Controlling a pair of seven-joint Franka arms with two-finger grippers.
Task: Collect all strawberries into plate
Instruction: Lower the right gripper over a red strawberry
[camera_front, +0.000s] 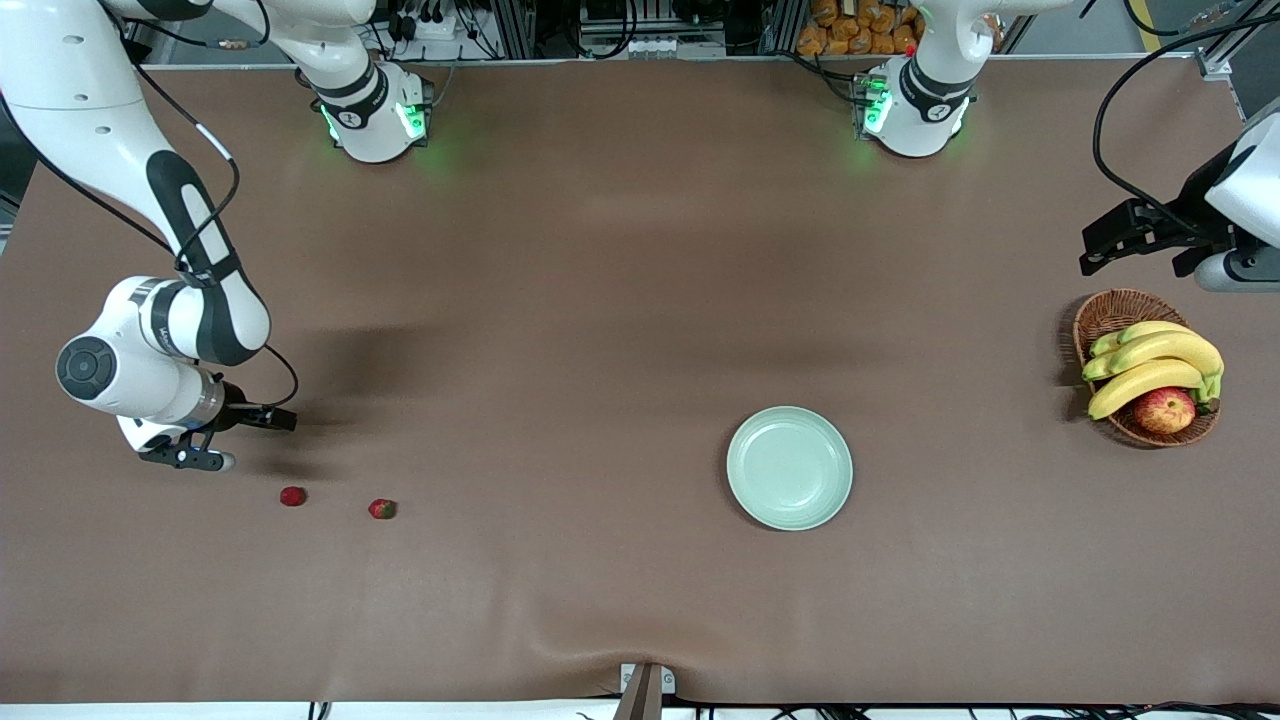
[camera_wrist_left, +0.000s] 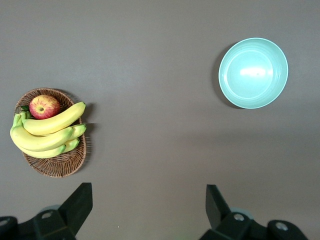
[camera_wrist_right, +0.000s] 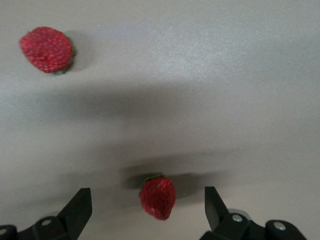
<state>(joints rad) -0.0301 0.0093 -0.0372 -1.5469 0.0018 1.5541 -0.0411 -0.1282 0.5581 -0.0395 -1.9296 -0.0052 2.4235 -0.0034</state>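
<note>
Brown table (camera_front: 600, 300): two small red strawberries (camera_front: 293, 496), glossy mint plate (camera_front: 790, 467).

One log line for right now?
right gripper: open over small red strawberry | left gripper: open, waiting | pale mint-green round plate: holds nothing

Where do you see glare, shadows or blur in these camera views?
Front view: the right arm throws a broad soft shadow on the brown table. Left wrist view: a bright highlight sits on the glossy round mint-green plate, and the brown wicker basket casts a thin shadow. Right wrist view: soft focus, with a wide dark band of shadow above the small red strawberry between the open right gripper's fingers.
</note>
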